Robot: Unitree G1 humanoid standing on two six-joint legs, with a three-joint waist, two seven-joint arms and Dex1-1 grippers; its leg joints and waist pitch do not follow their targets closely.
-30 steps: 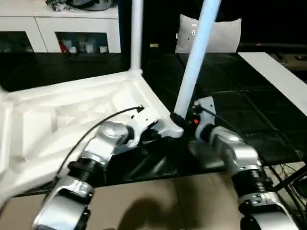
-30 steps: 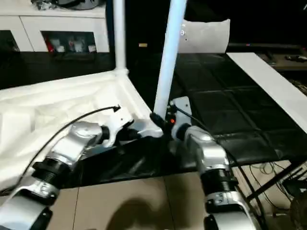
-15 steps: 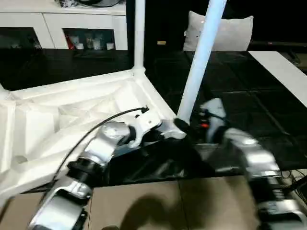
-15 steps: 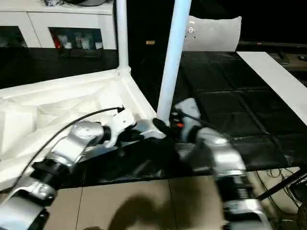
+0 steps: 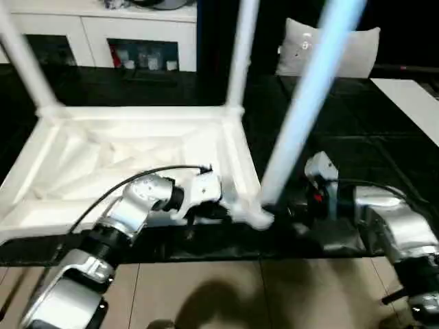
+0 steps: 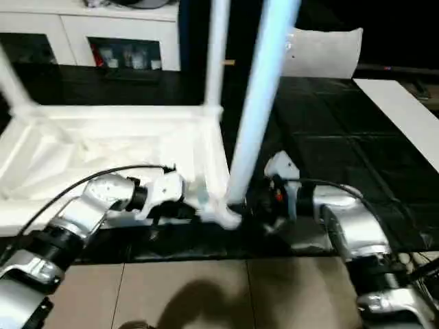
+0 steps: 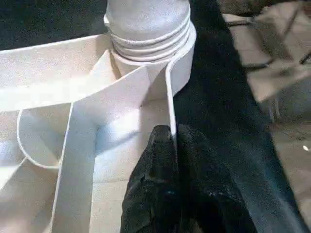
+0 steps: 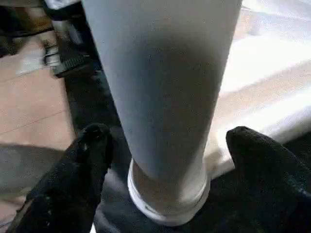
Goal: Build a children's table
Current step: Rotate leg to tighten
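The children's table top (image 5: 130,154) lies upside down, ribbed side up, on a black mat. Three white legs stand in its corner sockets: far left (image 5: 20,58), far right (image 5: 240,55) and near right (image 5: 309,110). My left gripper (image 7: 171,133) is shut on the thin rim wall (image 7: 170,97) just beside the near right socket (image 7: 148,34). My right gripper (image 8: 170,145) is open around the base of the near right leg (image 8: 165,87). Its fingers (image 8: 92,150) stand apart from the leg on either side.
A white cabinet with glass doors (image 5: 137,38) stands at the back, and a pale grey cushion (image 5: 346,48) behind the near leg. A white board (image 5: 415,103) lies at the right. The black mat (image 5: 384,157) ends at a brown floor (image 5: 206,288) in front.
My right gripper has opened off the base of the near right leg, and its forearm has drawn back to the right. The camera has swung, and the far left leg now shows.
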